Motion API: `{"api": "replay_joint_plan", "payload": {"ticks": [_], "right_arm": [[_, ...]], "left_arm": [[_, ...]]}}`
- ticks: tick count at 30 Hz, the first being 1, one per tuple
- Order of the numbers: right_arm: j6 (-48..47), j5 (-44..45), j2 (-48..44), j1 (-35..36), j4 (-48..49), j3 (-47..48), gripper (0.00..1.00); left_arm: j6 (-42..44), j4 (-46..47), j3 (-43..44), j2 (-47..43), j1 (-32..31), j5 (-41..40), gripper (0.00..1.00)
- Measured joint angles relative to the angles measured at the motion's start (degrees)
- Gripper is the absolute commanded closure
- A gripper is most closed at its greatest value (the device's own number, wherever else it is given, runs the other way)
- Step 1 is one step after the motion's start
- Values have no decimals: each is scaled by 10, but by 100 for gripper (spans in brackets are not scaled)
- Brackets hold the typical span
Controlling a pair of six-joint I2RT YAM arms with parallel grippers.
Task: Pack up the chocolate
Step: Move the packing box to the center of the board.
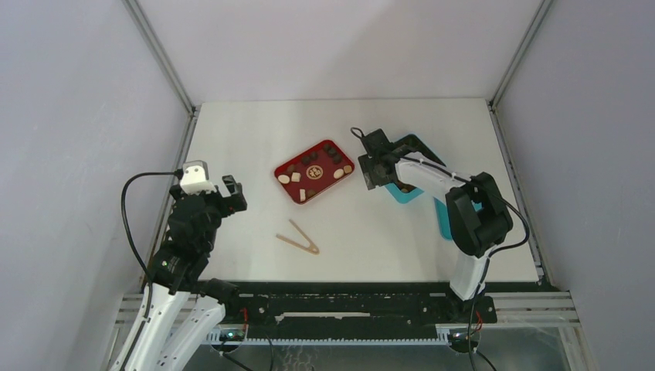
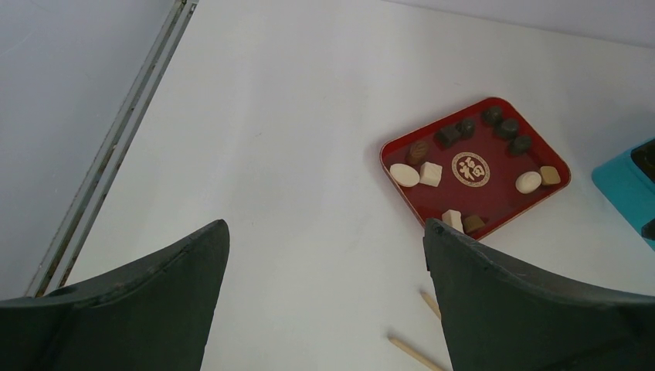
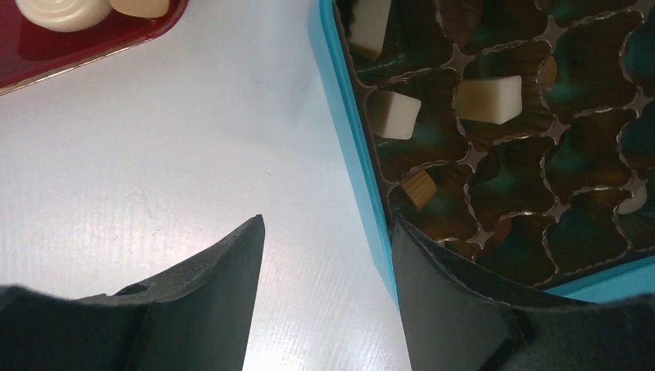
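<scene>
Several chocolate pieces (image 1: 313, 171), dark brown, tan and cream, lie in a red tray (image 1: 287, 168) at the table's middle; the tray also shows in the left wrist view (image 2: 494, 202). A few pieces (image 3: 490, 99) sit in the dark grid insert of a teal box (image 3: 349, 139). My right gripper (image 3: 328, 224) is open and empty, low over the box's left edge, one finger over the table, one over the insert. It also shows in the top view (image 1: 369, 170). My left gripper (image 2: 324, 232) is open and empty, held over the table's left side (image 1: 229, 193).
Tan wooden tongs (image 1: 300, 238) lie on the table in front of the tray, between the arms; their tips show in the left wrist view (image 2: 417, 354). A teal lid (image 1: 445, 218) lies under the right arm. White walls enclose the table.
</scene>
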Motion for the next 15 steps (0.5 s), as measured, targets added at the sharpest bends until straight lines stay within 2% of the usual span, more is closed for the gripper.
{"api": "replay_joint_plan", "payload": {"ticks": [8, 15], "right_arm": [[1, -16, 0, 35, -2, 0, 33], [11, -21, -1, 119, -13, 0, 33]], "left_arm": [[0, 0, 0, 0, 0, 2, 0], [0, 0, 0, 0, 0, 3, 0]]}}
